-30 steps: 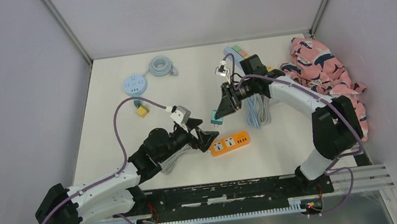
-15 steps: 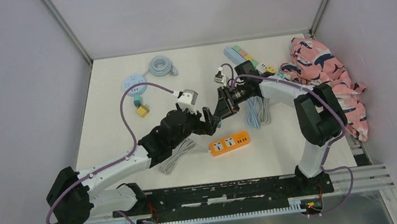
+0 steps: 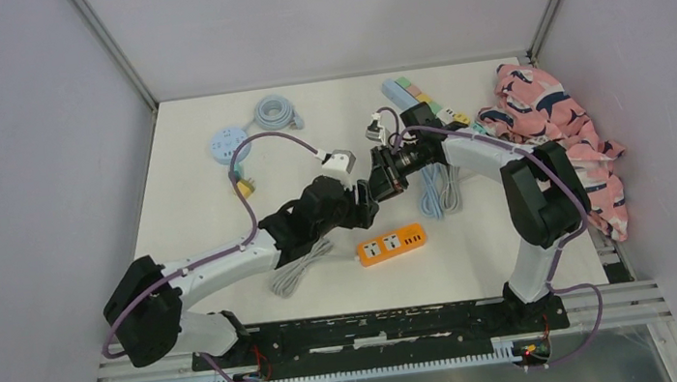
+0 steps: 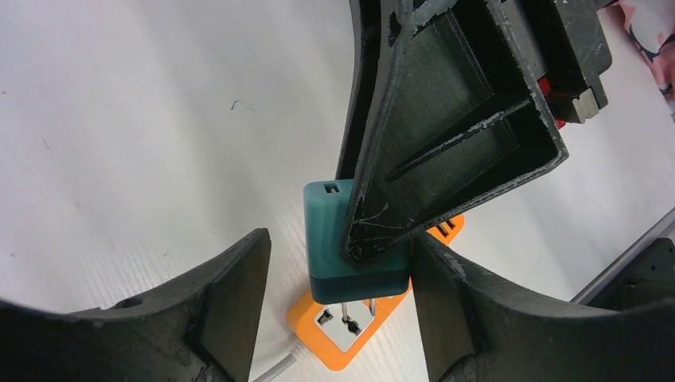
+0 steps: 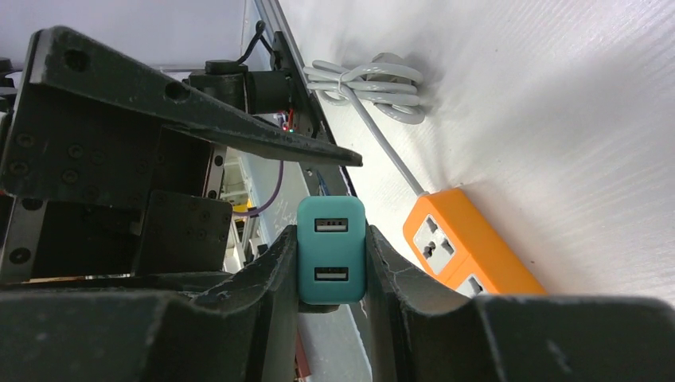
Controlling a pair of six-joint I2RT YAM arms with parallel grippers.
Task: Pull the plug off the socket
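Right pincer (image 5: 331, 274), teal plug (image 5: 331, 248) clamped inside

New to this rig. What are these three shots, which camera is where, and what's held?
Two robot arms are bolted at the near edge of a white table. The wide picture looks down from above and behind them. The other two come from a camera on each wrist, so each shows its own black fingers. The right gripper is shut on a teal USB charger plug, held in the air, prongs free, above an orange power strip. The left gripper stands open around the same plug. Also there: a grey coiled cable, a round blue socket hub, a pastel power strip, a pink cloth.
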